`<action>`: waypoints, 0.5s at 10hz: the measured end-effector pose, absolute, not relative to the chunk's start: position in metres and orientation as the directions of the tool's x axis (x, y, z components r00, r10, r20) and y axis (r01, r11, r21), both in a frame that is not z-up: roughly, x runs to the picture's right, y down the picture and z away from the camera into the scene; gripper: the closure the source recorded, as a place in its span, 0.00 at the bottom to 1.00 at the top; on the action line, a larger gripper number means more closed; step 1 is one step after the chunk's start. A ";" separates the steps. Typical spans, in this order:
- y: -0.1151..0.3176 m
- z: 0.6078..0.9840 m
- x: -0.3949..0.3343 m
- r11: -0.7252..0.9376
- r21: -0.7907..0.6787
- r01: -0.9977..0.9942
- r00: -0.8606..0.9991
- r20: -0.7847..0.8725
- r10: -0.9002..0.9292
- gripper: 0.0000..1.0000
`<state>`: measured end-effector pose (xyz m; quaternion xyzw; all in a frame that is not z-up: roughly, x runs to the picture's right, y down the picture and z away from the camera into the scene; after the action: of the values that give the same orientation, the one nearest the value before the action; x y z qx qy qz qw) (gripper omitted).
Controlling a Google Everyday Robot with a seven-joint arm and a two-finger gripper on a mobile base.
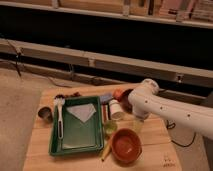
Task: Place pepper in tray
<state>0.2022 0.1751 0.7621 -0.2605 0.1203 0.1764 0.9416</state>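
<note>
Approach step, by my reading. Gripper (137,121) on the white arm hangs low, just right of white cylindrical cup (116,109); apart or together, cannot tell. Round red-orange pepper (118,93) sits far of the cup, right of green plastic tray (75,151). Next: move near-right, away from pepper.

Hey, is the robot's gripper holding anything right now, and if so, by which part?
It cannot be told. The gripper hangs low, right of the green tray and just behind the orange bowl; no hold on anything shows.
</note>
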 end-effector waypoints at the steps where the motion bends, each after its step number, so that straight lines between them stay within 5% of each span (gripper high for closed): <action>1: 0.178 0.756 0.210 0.800 -0.433 -0.416 0.899 -0.331 0.288 0.20; 5: 0.170 0.762 0.231 0.764 -0.388 -0.515 0.844 -0.385 0.374 0.20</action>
<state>0.2307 0.1697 0.7618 -0.2460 0.1438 0.2393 0.9282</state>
